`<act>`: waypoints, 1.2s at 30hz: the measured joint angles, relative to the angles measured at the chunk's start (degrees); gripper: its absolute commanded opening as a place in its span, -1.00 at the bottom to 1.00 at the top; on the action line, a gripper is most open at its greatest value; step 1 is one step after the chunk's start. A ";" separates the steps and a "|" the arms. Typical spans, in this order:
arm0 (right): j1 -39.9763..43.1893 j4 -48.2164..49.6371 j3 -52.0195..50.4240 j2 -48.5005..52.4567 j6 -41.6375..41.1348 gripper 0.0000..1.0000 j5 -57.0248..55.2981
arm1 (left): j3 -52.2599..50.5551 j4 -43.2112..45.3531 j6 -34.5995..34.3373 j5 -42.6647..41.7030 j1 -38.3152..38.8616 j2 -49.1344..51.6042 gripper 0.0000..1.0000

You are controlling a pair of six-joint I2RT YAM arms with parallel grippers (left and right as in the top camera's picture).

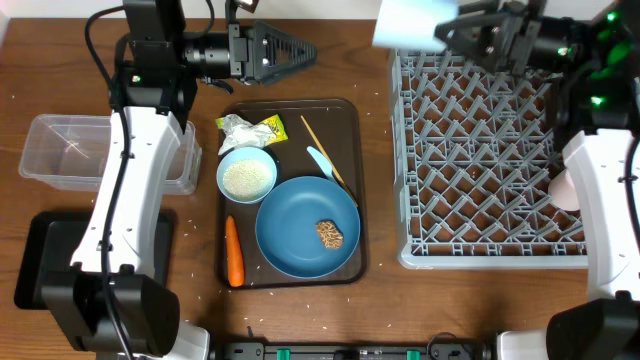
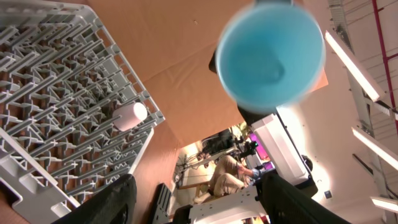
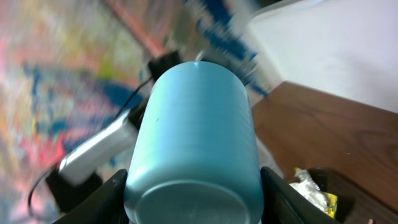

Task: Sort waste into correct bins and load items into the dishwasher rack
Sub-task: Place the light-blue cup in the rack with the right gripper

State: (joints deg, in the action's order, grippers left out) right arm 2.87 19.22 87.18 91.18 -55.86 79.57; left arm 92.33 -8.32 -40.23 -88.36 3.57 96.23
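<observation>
The right pincer (image 3: 194, 198) clamps the light blue cup (image 3: 196, 124) between its fingers; left pincer (image 2: 198, 182) gapes apart

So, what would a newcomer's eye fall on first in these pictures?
The light blue cup, gripped high in the right gripper near the far left corner of the dishwasher rack. Then the dark-blue plate on the brown tray at centre, carrying a brown food lump, with a rice-filled bowl and carrot beside it.
</observation>
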 measured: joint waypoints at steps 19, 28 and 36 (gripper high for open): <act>4.81 -52.83 0.26 0.00 18.38 -0.14 -54.47 | 0.00 0.00 -0.26 0.00 0.07 0.00 0.32; 9.94 -77.79 6.21 0.04 30.73 -0.12 -71.93 | 0.00 -0.02 -0.26 0.00 0.07 0.00 0.32; 14.60 -85.77 7.06 0.07 35.98 -0.11 -75.80 | 0.00 0.02 -0.24 0.00 0.07 0.00 0.32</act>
State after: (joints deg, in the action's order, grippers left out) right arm 17.47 -66.54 94.24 91.24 -19.88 3.77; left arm 92.33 -8.29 -40.47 -88.36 3.64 96.23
